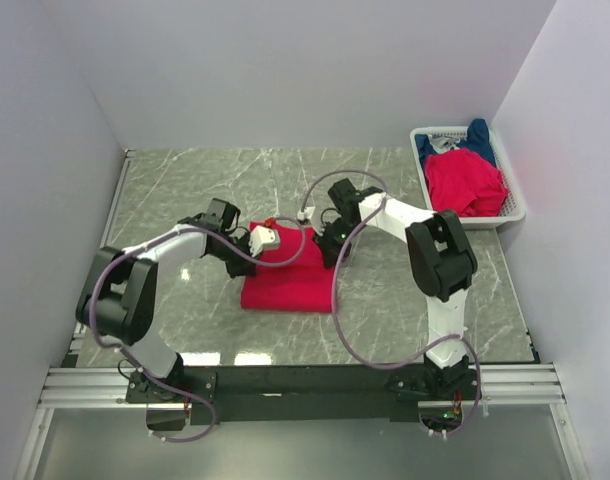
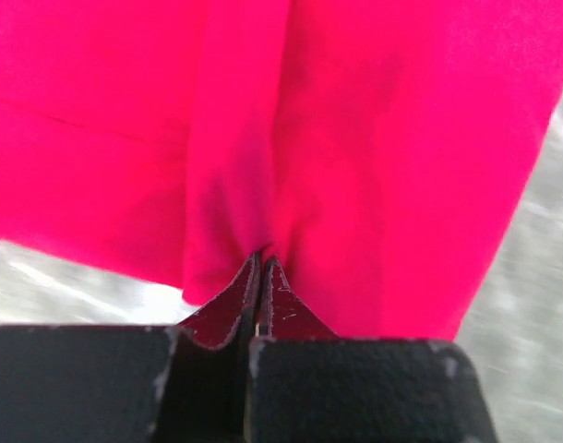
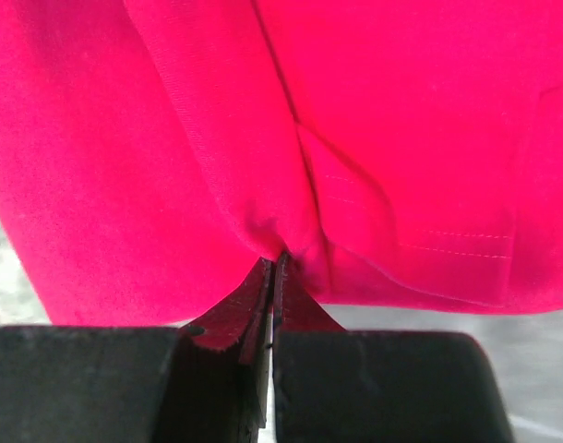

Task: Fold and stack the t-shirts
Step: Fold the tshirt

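**A:** Where are we on the folding?

**B:** Early-ish. Our left pincer (image 2: pixel 261 272) and right pincer (image 3: pixel 274 268) are both pressed together. Each is pinching a bit of the bright red soft cloth t-shirt (image 1: pixel 282 282), which lies partly folded between them.

**A:** And the rest?

**B:** Well off past the right pincer's outer side, a white plastic mesh basket (image 1: pixel 516 207) holds another red cloth shirt (image 1: pixel 465 182) and a dark blue cloth shirt (image 1: pixel 480 133). We reckon nothing's stacked yet.

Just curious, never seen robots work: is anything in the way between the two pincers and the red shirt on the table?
Nothing visible. The left pincer and the right pincer are each shut directly on a fold of the red t-shirt, nothing between.
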`<move>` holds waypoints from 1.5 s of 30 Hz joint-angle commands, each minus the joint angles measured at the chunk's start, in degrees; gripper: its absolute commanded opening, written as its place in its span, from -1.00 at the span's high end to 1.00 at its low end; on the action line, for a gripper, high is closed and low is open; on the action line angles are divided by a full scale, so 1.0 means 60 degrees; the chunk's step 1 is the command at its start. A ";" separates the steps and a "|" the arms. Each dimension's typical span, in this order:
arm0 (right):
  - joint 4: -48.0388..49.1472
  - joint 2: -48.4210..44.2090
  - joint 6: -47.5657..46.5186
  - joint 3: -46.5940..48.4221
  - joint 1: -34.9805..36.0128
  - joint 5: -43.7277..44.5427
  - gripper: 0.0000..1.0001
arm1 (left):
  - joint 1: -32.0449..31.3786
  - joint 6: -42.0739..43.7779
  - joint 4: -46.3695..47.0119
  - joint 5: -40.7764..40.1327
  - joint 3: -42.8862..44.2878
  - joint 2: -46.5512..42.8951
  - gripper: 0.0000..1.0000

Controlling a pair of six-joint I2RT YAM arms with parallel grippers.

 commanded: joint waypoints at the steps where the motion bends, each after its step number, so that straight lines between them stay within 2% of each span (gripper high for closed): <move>1: 0.0020 -0.1323 0.0331 -0.1251 0.0278 -0.0474 1.00 | -0.0081 -0.0730 -0.0528 0.0206 -0.0534 -0.1147 0.99; 4: 0.0444 -0.2026 0.0507 -0.2204 0.0279 -0.0592 0.97 | -0.0081 -0.0936 -0.0938 0.0513 -0.0681 -0.1660 0.99; 7: 0.0680 -0.2278 0.0625 -0.2443 0.0264 -0.0563 0.96 | -0.0081 -0.0907 -0.1318 0.0924 -0.0564 -0.1910 0.99; 13: 0.0286 -0.1752 0.0757 -0.1319 0.0016 -0.0607 0.92 | 0.0094 -0.1039 -0.0823 0.0793 0.0679 -0.1121 0.97; 15: -0.0124 -0.1634 0.0727 -0.0965 -0.0102 -0.0680 0.82 | 0.0183 -0.0922 -0.0647 0.0837 0.1119 -0.0711 0.88; 16: -0.0227 -0.1561 0.0713 -0.0688 -0.0146 -0.0709 0.73 | 0.0183 -0.0805 -0.0574 0.0750 0.1222 -0.0593 0.71; 17: -0.0344 -0.1532 0.0742 -0.0583 -0.0248 -0.0738 0.63 | 0.0183 -0.0645 -0.0443 0.0705 0.1354 -0.0476 0.62; 18: -0.0389 -0.1444 0.0800 -0.0350 -0.0307 -0.0768 0.42 | 0.0183 -0.0512 -0.0369 0.0618 0.1399 -0.0228 0.53; 20: -0.0361 -0.1327 0.1267 -0.0086 -0.0583 -0.1015 0.23 | 0.0198 -0.0526 -0.0397 0.0442 0.1559 0.0167 0.36; 21: -0.0331 -0.1239 0.1516 0.0075 -0.0687 -0.1104 0.18 | 0.0198 -0.0511 -0.0470 0.0412 0.1589 0.0286 0.28; 22: -0.0316 -0.1021 0.2084 0.0410 -0.0819 -0.1235 0.14 | 0.0198 -0.0511 -0.0514 0.0412 0.1575 0.0330 -0.07; 25: -0.0360 -0.0463 0.3096 0.1028 -0.1098 -0.1500 0.12 | 0.0198 -0.0643 -0.0179 0.0441 0.1050 0.0098 -0.29; 27: -0.0448 -0.0142 0.3639 0.1175 -0.1098 -0.1457 0.13 | 0.0169 -0.0788 0.0273 0.0573 0.0493 -0.0225 -0.35; 30: -0.0389 0.0196 0.4037 0.1219 -0.1084 -0.1252 0.15 | -0.0007 -0.0979 0.0321 0.0587 0.0213 -0.0212 -0.28; 32: -0.0491 0.0881 0.4067 0.1670 -0.0982 -0.0582 0.21 | -0.0182 -0.1198 -0.0189 0.0820 -0.0150 -0.0327 0.00; 33: -0.0492 0.1045 0.4067 0.1804 -0.0981 -0.0577 0.21 | -0.0183 -0.1200 -0.0192 0.0822 -0.0154 -0.0328 0.03; 42: -0.0931 0.2217 0.4111 0.3341 -0.0425 0.0388 0.35 | -0.0549 -0.1756 -0.0573 0.0764 -0.1485 -0.1440 0.17; 44: -0.1164 0.2408 0.4009 0.3620 -0.0308 0.0448 0.40 | -0.0710 -0.1887 -0.0515 0.0648 -0.1794 -0.1865 0.17; 45: -0.1325 0.2554 0.3878 0.3941 -0.0264 0.0390 0.40 | -0.0754 -0.1975 -0.0442 0.0545 -0.1896 -0.2041 0.10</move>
